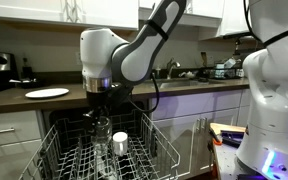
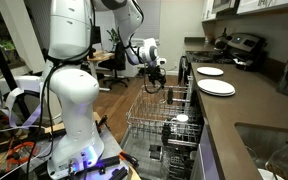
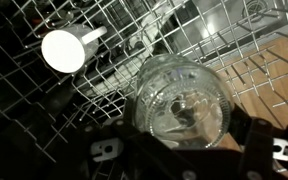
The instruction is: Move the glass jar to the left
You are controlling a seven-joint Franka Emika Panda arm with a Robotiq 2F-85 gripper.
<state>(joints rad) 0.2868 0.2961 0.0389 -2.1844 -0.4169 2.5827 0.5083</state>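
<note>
Dishwasher rack (image 1: 69, 150) of grey wire stands pulled out below the counter (image 1: 9, 99), and the arm (image 1: 134, 50) reaches down over it with the hand (image 1: 100, 108) pointing straight at the tines. The glass jar (image 3: 180, 100) sits just under the hand, in the rack's middle part; in the wrist view its clear round base faces the camera, and the wire shows through its wall. In an exterior view the jar (image 1: 102, 130) appears as a pale, see-through shape directly below the hand, but it is too small there to make out well. Dark fingers (image 3: 106, 150) flank the jar on both sides in the wrist view; whether they press on the glass or stand off from it I cannot tell. A white cup (image 3: 62, 50) stands upside down among the tines near the jar, apart from it, and shows in both exterior views (image 1: 120, 142) (image 2: 181, 119). Two white plates (image 2: 216, 88) lie on the counter (image 2: 239, 125) beside the rack (image 2: 164, 125), with the hand (image 2: 156, 86) above its far end.
</note>
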